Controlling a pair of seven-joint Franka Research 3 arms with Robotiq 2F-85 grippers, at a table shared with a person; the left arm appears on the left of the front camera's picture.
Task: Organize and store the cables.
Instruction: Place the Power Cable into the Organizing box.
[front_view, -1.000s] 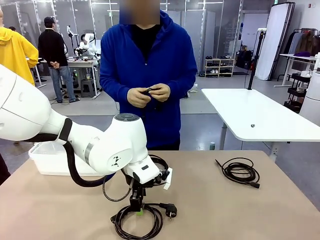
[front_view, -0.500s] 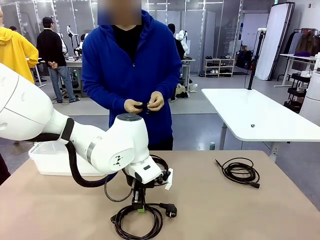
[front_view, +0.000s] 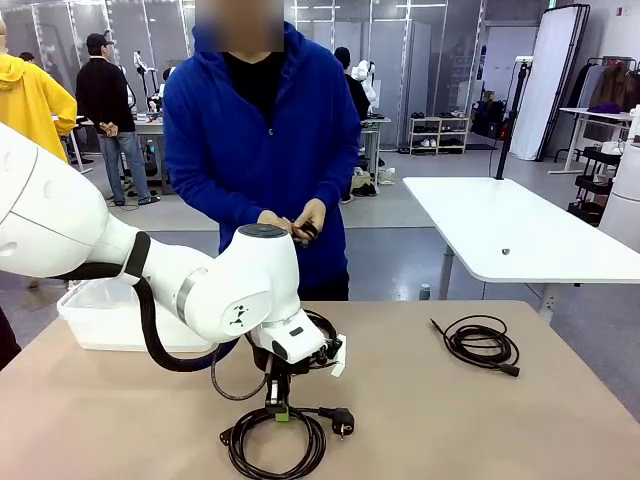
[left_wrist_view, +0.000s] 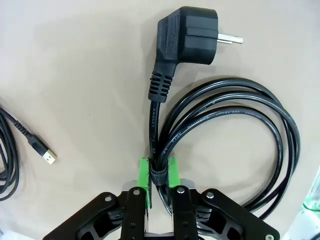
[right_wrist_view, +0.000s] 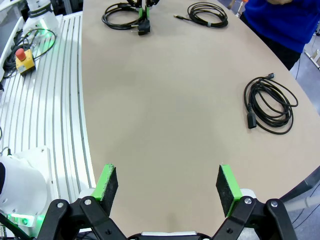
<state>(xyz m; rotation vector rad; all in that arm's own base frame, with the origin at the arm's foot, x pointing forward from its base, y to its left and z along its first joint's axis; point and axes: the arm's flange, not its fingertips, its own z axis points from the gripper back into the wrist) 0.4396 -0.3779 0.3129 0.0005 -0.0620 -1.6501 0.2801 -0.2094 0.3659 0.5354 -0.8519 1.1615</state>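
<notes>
Front view, table (front_view: 450, 420): matte tan top with a rounded edge.
- 9 o'clock: translucent white plastic bin (front_view: 90, 322), rectangular and shallow.
- 6 o'clock: left gripper (front_view: 277, 410) on a glossy white arm, pointing straight down onto the power cable (front_view: 275, 450). The cable is thick, smooth and black, wound in a flat round coil of several turns, and lies on the table at 6 o'clock near the front edge. Its plug (front_view: 342, 422) is blocky and angled and rests at 3 o'clock of the coil.
- 12 o'clock, beyond the far edge: the person's hands (front_view: 295, 222), close together and pinching a small black item too small to identify.
- 3 o'clock: slim cable (front_view: 482, 344), black, in a loose oval coil, well apart from the others.

Left wrist view:
- 9 o'clock: USB cable (left_wrist_view: 10, 150), thin and black with a metal-tipped connector, lying flat and apart from the gripper.
- 6 o'clock: the green pads (left_wrist_view: 144, 175) are clamped on the power cable's turns where a dark strap binds them. The ribbed strain relief and two-pin plug point to 12 o'clock.

Right wrist view:
- 6 o'clock: right gripper (right_wrist_view: 167, 182), its pads spread wide with nothing between them, above bare table.
- 3 o'clock: the slim cable, a coil of many turns with a small block connector.
</notes>
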